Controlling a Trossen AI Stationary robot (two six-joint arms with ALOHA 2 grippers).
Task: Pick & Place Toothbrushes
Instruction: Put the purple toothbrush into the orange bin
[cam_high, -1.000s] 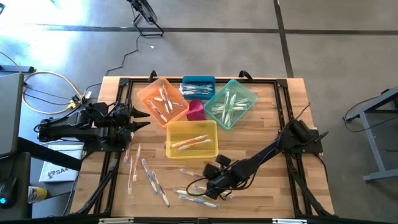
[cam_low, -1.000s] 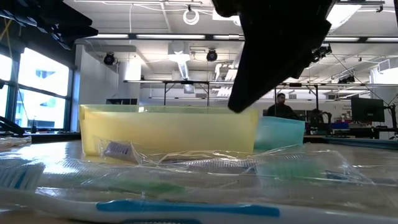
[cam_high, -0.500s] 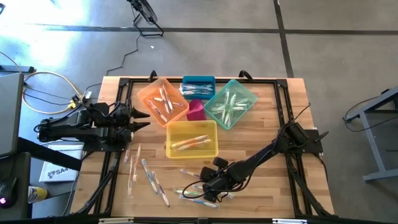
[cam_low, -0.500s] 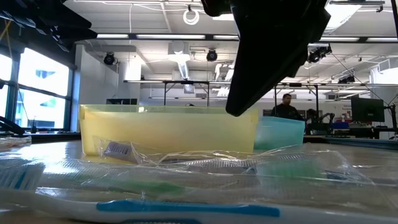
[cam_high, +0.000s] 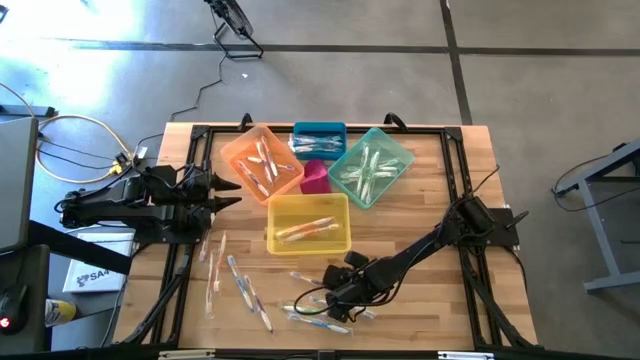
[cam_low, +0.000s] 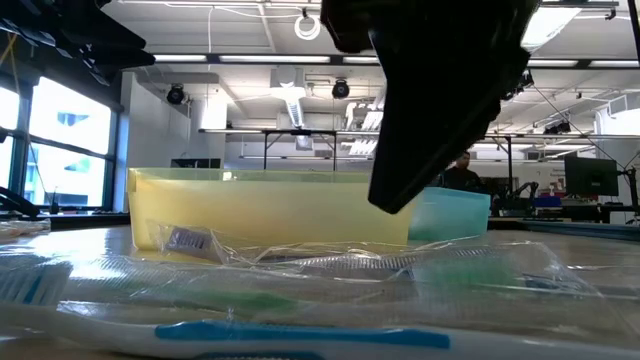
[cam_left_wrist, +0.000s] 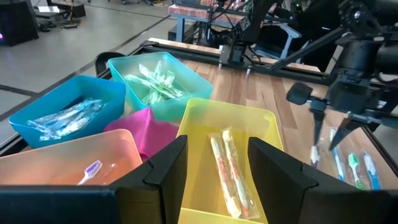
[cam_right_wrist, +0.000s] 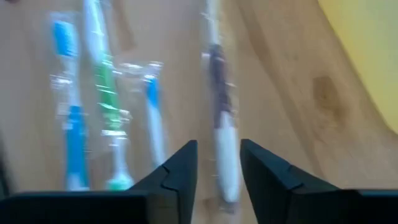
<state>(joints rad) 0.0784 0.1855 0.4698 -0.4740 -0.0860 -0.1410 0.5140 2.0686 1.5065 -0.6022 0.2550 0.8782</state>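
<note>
The right gripper (cam_high: 322, 297) hangs low over the wooden table (cam_high: 420, 215), just in front of the yellow bin (cam_high: 308, 224) on the side away from the other bins. Its two fingers (cam_right_wrist: 181, 171) stand apart with a gap between them, and in the right wrist view a wrapped toothbrush with a purple and white handle (cam_right_wrist: 219, 112) lies on the wood in line with that gap; the fingers do not close on it and nothing is held. Beside that brush lie more wrapped toothbrushes (cam_right_wrist: 102, 99), with blue and green accents, side by side on the table. From above, this loose group of toothbrushes (cam_high: 318, 318) sits right under and around the right gripper, and a second scatter of toothbrushes (cam_high: 232, 280) lies farther toward the left arm's side of the yellow bin.

The yellow bin holds a few wrapped toothbrushes (cam_left_wrist: 229, 169). Behind it stand the orange bin (cam_high: 260, 162), the blue bin (cam_high: 319, 139), the teal bin (cam_high: 371, 166) and a small pink bin (cam_high: 315, 178), the first three with toothbrushes inside.

The left gripper (cam_high: 226, 190) waits at the table's edge next to the orange bin, its fingers (cam_left_wrist: 163, 167) parted and empty, pointing toward the yellow bin.

In the low view the right arm (cam_low: 440, 90) looms dark above the yellow bin (cam_low: 270, 208), with wrapped brushes (cam_low: 300, 335) lying in the foreground.
</note>
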